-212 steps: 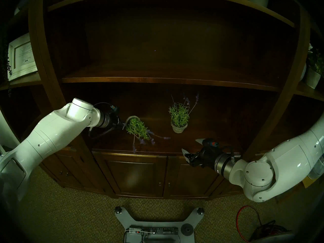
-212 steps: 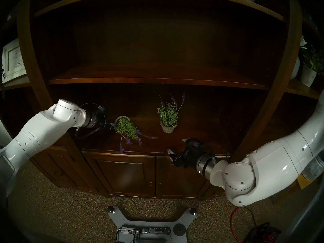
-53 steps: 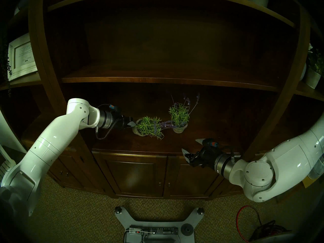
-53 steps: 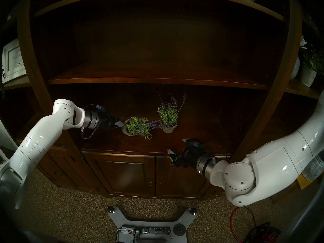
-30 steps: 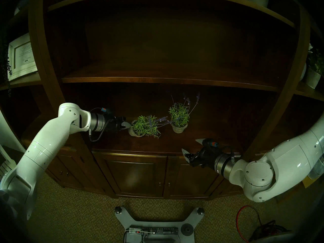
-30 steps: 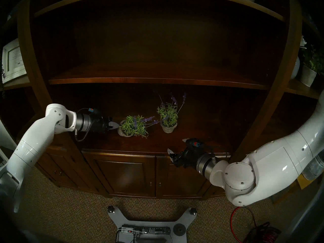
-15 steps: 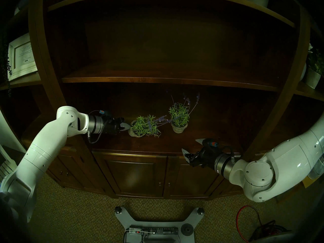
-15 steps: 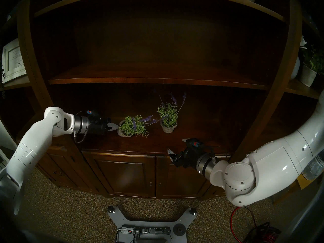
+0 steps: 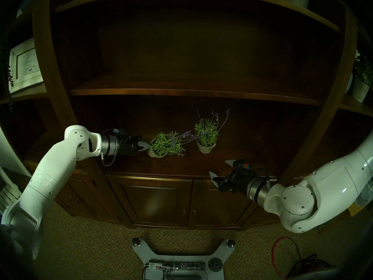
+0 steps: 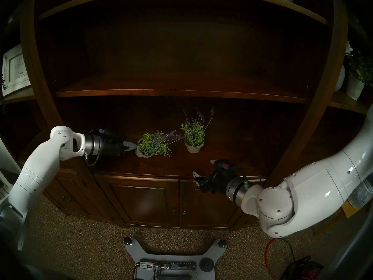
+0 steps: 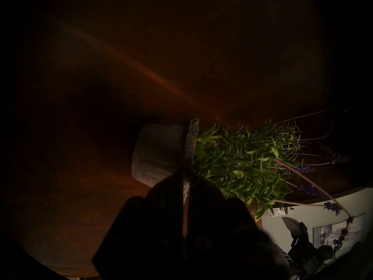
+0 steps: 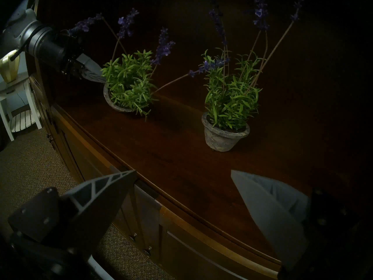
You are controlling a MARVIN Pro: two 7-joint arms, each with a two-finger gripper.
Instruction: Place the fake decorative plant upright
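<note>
Two grippers in view: left gripper pinching rim of fake lavender pot, jaws pressed onto rim edge; pot just beyond fingertips, on cabinet shelf, leaning away from gripper toward second potted lavender, stems reaching it. Judgement: finish rolling pot level, seat base flat before letting go, keep stems off neighbour. Right gripper spread, empty, at shelf front edge, well apart

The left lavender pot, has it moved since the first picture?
Yes. The left lavender pot, then tipped toward the counter edge, now leans well over to the right, nearer the right lavender pot, rim pinched by the left gripper.
</note>
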